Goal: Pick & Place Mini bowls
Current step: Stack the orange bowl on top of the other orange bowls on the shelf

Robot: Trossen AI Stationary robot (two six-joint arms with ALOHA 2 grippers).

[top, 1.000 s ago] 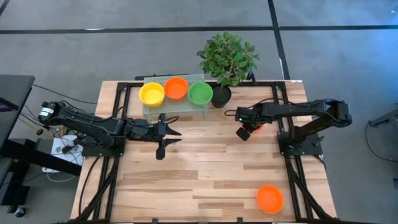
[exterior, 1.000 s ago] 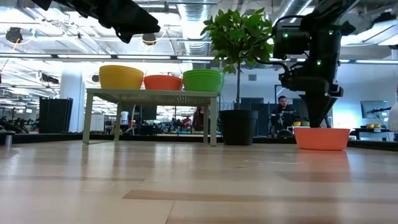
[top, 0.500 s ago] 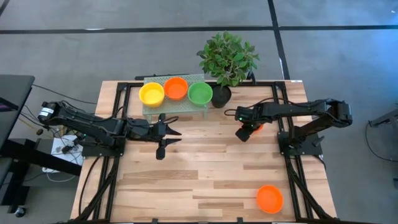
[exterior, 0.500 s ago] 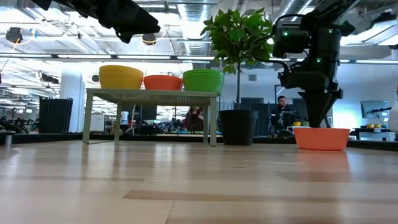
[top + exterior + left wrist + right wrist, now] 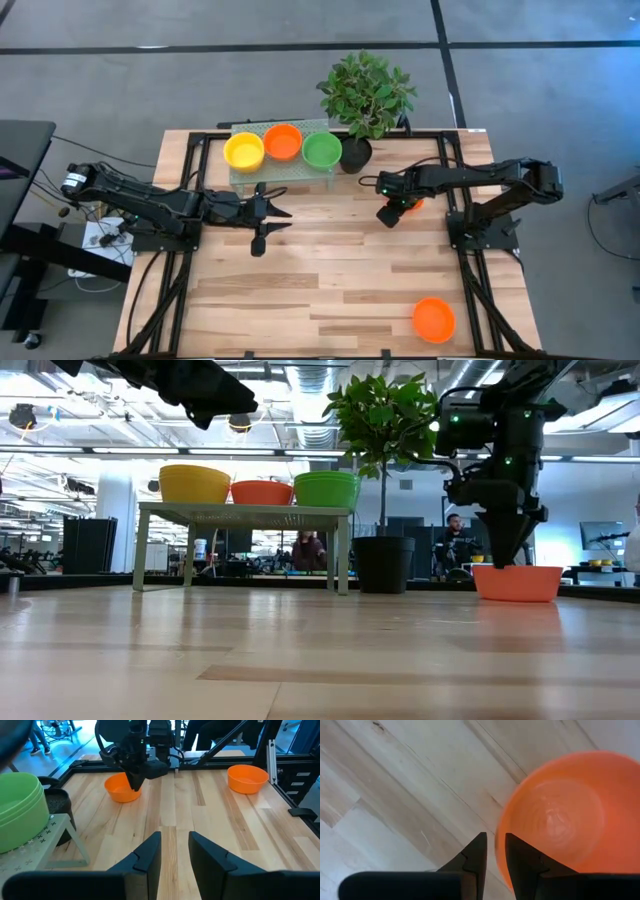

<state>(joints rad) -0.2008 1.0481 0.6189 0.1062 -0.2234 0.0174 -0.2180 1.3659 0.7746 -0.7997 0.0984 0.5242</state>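
Note:
A red-orange mini bowl sits on its base on the wood table toward the right side. My right gripper comes down on its left rim and is still part open around it. Another red-orange bowl rests near the table's near right corner. Yellow, red-orange and green bowls stand on a small raised rack. My left gripper hovers open in front of the rack, touching nothing. My right gripper straddles the bowl's rim on the side toward the table's left. One finger is inside the bowl and the other outside. The fingers point down from above. The bowl stays level, its base on the table.
A black plant pot with a leafy plant stands beside the rack at the far edge. The black arm frames run along both table sides. Bare wood lies across the middle and near left.

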